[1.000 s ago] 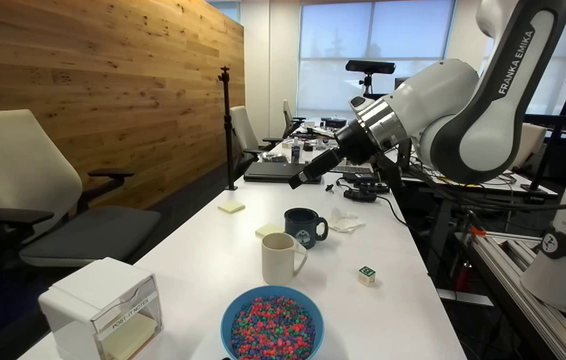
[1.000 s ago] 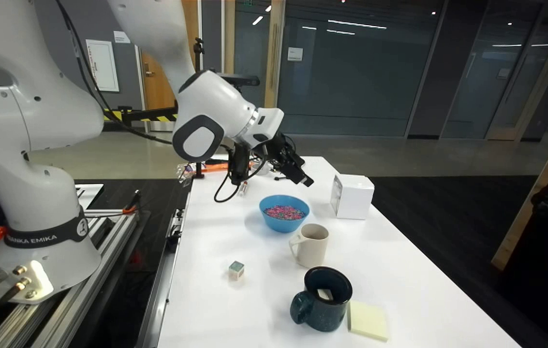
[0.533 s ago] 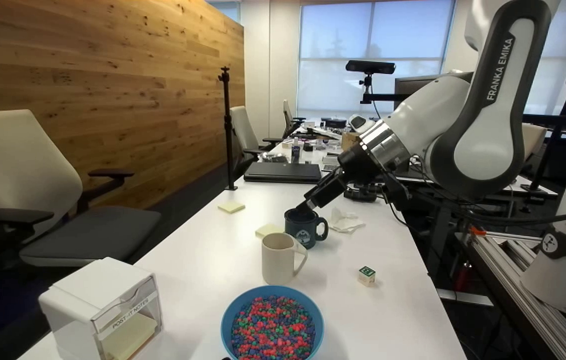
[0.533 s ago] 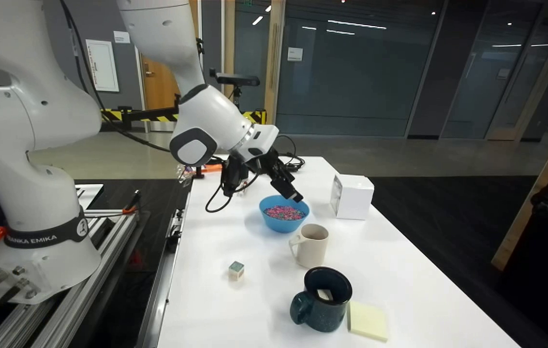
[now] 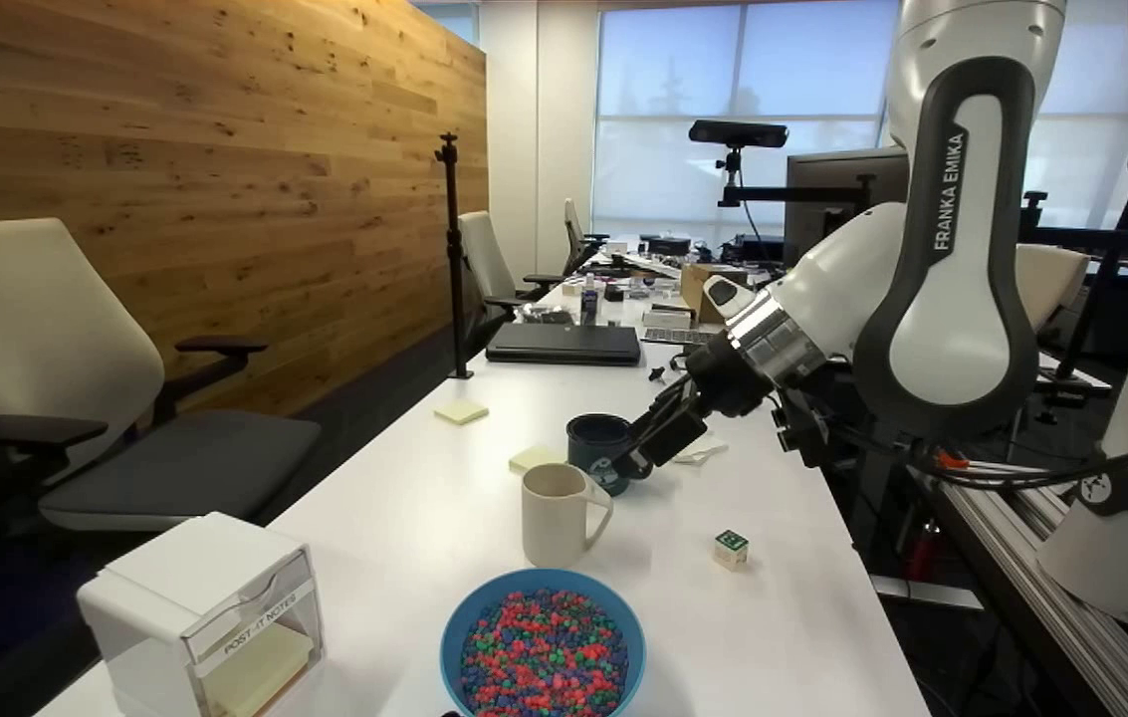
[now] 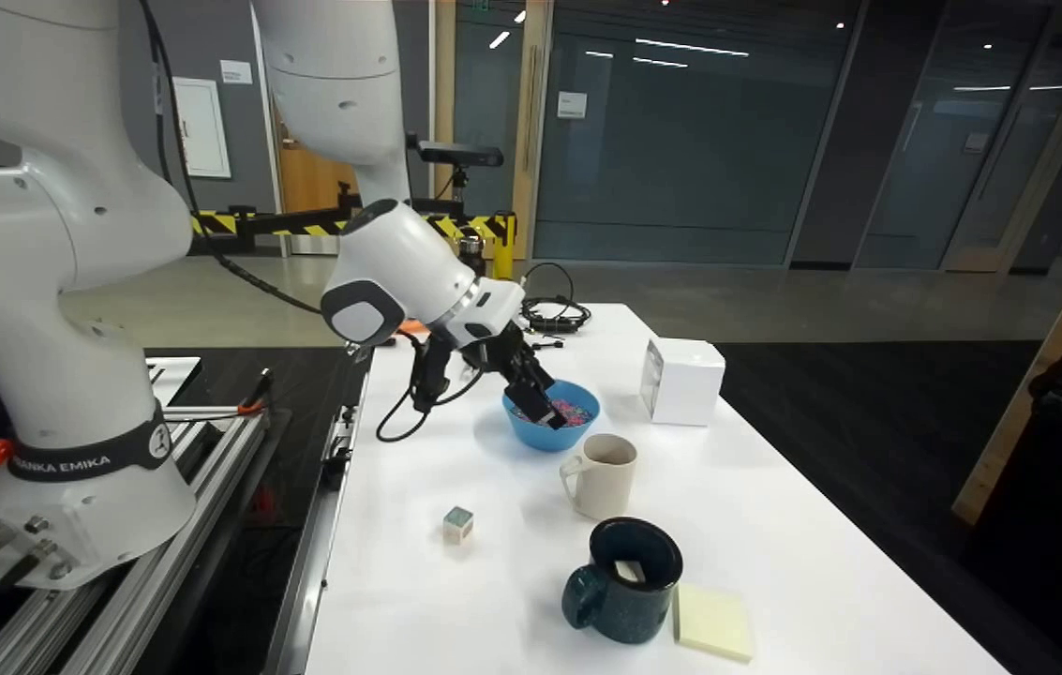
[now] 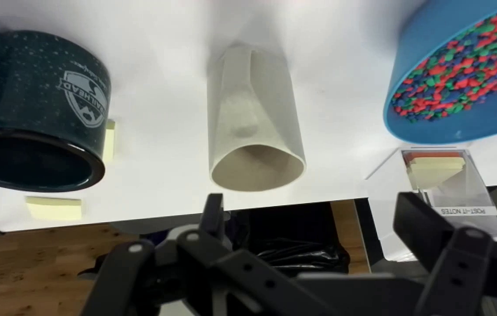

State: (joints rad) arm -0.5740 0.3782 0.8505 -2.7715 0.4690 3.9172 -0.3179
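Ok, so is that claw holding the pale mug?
No, in the wrist view the gripper stands open with nothing gripped between its fingers, and the pale mug stands on the table.

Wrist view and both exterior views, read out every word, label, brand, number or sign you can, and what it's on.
"FRANKA EMIKA" on the robot arm.
"ANKA EMIKA", start unclear, on the robot base.
"POST-IT NOTES" on the note dispenser.
"RAILHEAD", start unclear, on the dark mug.
Too small or blurred: the mug's smaller line, marks on the block, the wall signs.
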